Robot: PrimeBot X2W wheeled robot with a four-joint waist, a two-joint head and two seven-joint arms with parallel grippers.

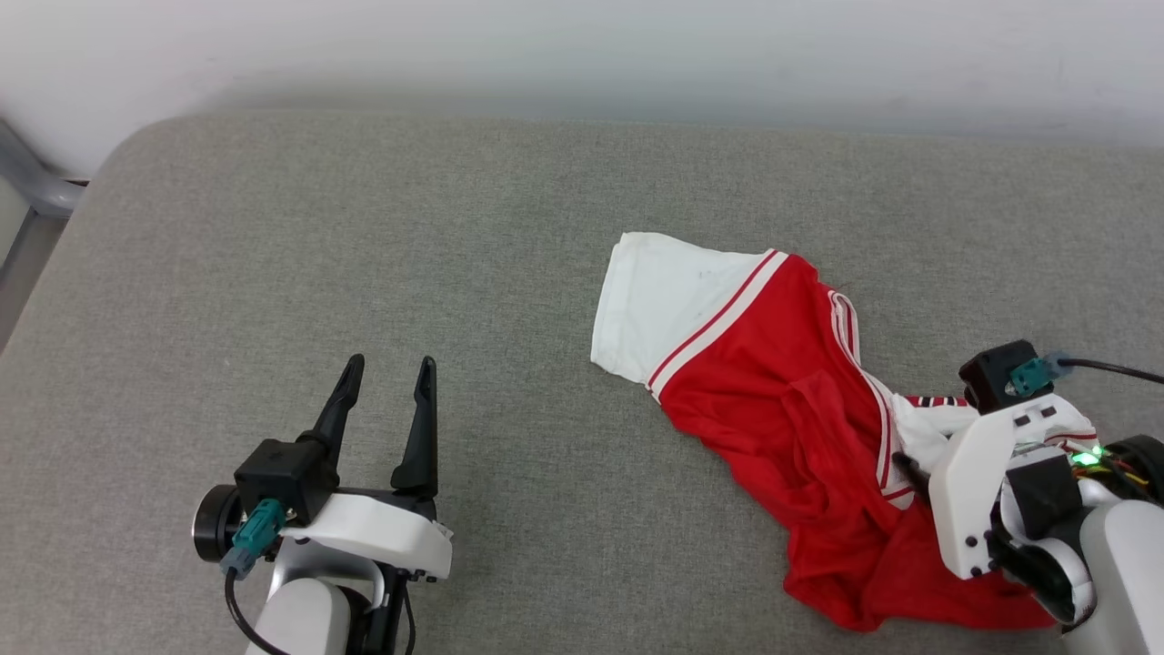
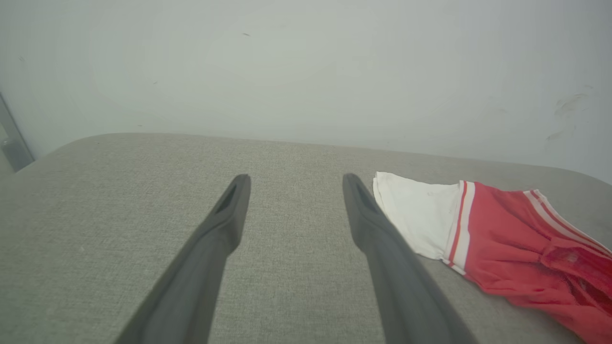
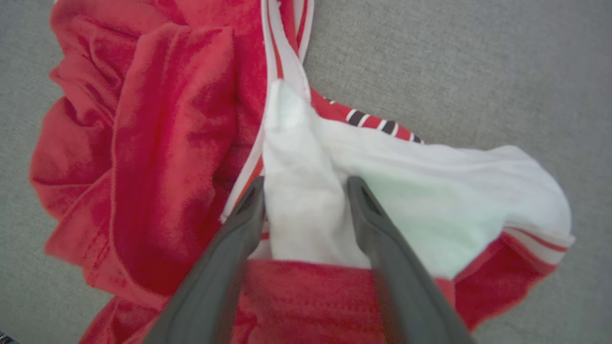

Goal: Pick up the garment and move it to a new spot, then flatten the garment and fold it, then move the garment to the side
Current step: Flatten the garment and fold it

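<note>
The garment (image 1: 782, 400) lies crumpled on the right of the grey cushion (image 1: 364, 227): a red jersey with one white sleeve spread toward the middle and striped trim showing. My right gripper (image 1: 909, 468) points down into its right part. In the right wrist view the right gripper (image 3: 306, 181) stands open, its fingers on either side of a raised fold of the white sleeve, amid the garment (image 3: 167, 143). My left gripper (image 1: 391, 364) is open at the lower left, holding nothing and well apart from the cloth. The left wrist view has the left gripper (image 2: 294, 179) with the garment (image 2: 502, 239) to its right.
A pale wall (image 1: 582, 45) runs behind the cushion's far edge. A grey metal frame (image 1: 36, 182) stands past the cushion's rounded far left corner. Bare grey fabric stretches across the left and middle.
</note>
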